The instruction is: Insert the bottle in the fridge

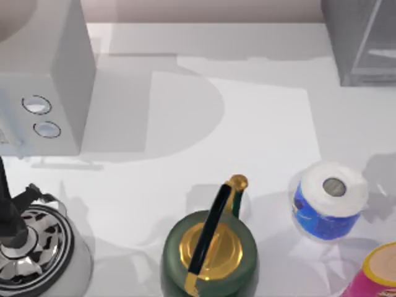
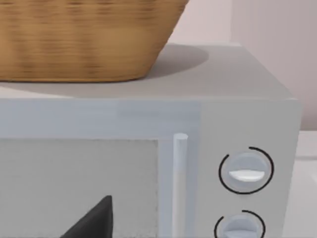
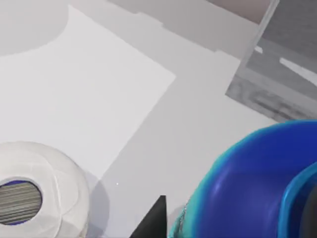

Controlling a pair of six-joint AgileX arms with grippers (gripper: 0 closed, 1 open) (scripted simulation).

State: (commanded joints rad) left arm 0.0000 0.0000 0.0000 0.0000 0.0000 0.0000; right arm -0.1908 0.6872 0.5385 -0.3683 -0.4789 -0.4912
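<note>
At one o'clock in the top view, in the far corner of the white table [image 1: 346,133]: the fridge [image 1: 362,43], a large mid-grey box-shaped cabinet with a glassy translucent front panel. At ten o'clock, well apart from it: a lighter grey box with two round dials [image 1: 46,74], seen close up from the left wrist with a woven tan basket [image 2: 84,39] standing on its roof. Before that box's door, a dark wedge of the left gripper [image 2: 91,220]; state of its jaws: cannot tell. Around the middle of the table, a brighter lit patch of bare tabletop between shadows. At six o'clock, a dark green round kettle with a gold lid and black handle [image 1: 210,250]; at four o'clock, upright, a blue-labelled white-capped cylinder [image 1: 330,201]; at five o'clock, cut by the edge, a pink cylinder with a yellow rim [image 1: 378,272]; at eight o'clock, a shiny round metal vessel with black patterning [image 1: 37,247]. From the right wrist: the bottle [image 3: 247,188], a rounded blue form with a cyan-teal edge, very close to the camera and just beside a dark wedge of the right gripper [image 3: 151,223]. Pinched by the jaws or merely next to them: cannot tell, nor whether spread or pressed together. Beyond the bottle, across bare table, the grey fridge wall with pale shelf lines, well apart from it.
</note>
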